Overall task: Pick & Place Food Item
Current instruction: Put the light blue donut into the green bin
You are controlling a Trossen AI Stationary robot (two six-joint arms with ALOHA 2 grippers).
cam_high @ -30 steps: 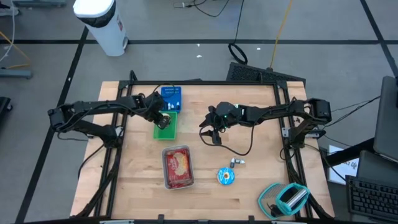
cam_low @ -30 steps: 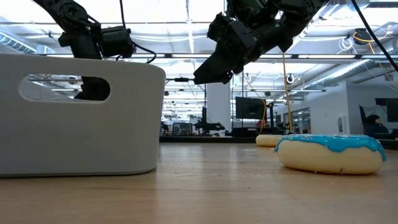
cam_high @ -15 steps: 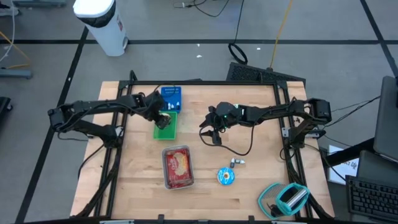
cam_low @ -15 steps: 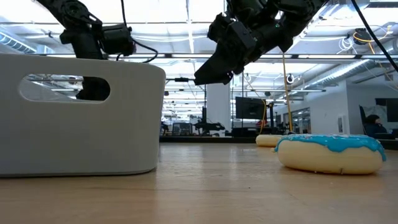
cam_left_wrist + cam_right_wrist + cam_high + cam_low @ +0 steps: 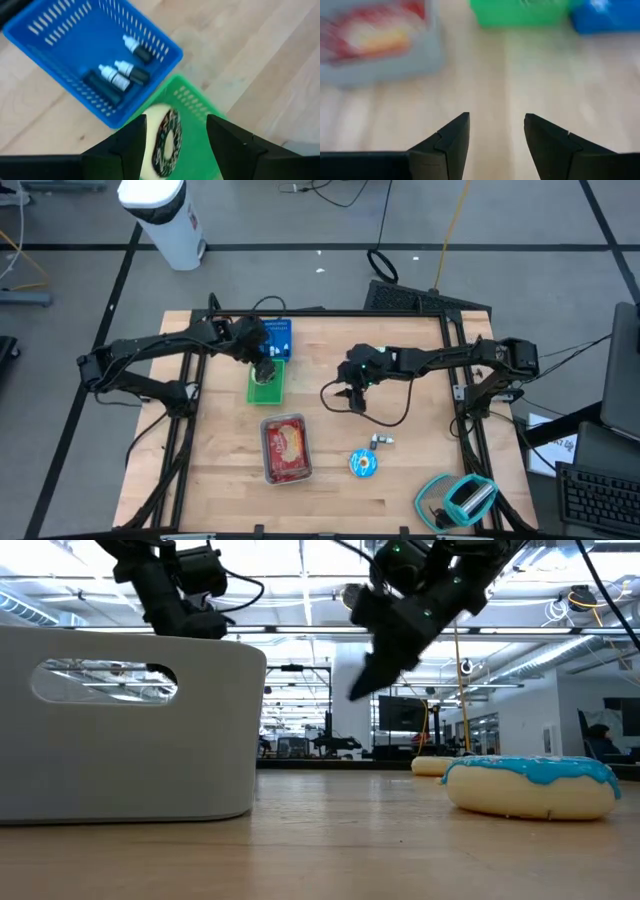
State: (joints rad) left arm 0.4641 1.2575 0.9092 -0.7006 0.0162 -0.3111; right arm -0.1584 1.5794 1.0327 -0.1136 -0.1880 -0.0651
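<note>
A donut with dark icing (image 5: 167, 137) lies in the green basket (image 5: 192, 97) (image 5: 265, 387). My left gripper (image 5: 176, 120) (image 5: 265, 368) hangs open just above it, touching nothing. A blue-iced donut (image 5: 362, 463) (image 5: 530, 785) rests on the table toward the near right. My right gripper (image 5: 352, 398) (image 5: 496, 117) (image 5: 362, 685) hangs open over bare wood at the table's middle, its fingers slanting down.
A blue basket (image 5: 277, 337) with small bottles (image 5: 127, 72) stands just behind the green one. A grey bin (image 5: 286, 448) (image 5: 130, 720) holding red-wrapped food sits near the table's front. A small item (image 5: 381, 441) and a teal object (image 5: 465, 498) lie to the right.
My left gripper has risen from the green basket and left the dark-iced donut lying in it. My right gripper has tipped its fingers further down over the table's middle.
</note>
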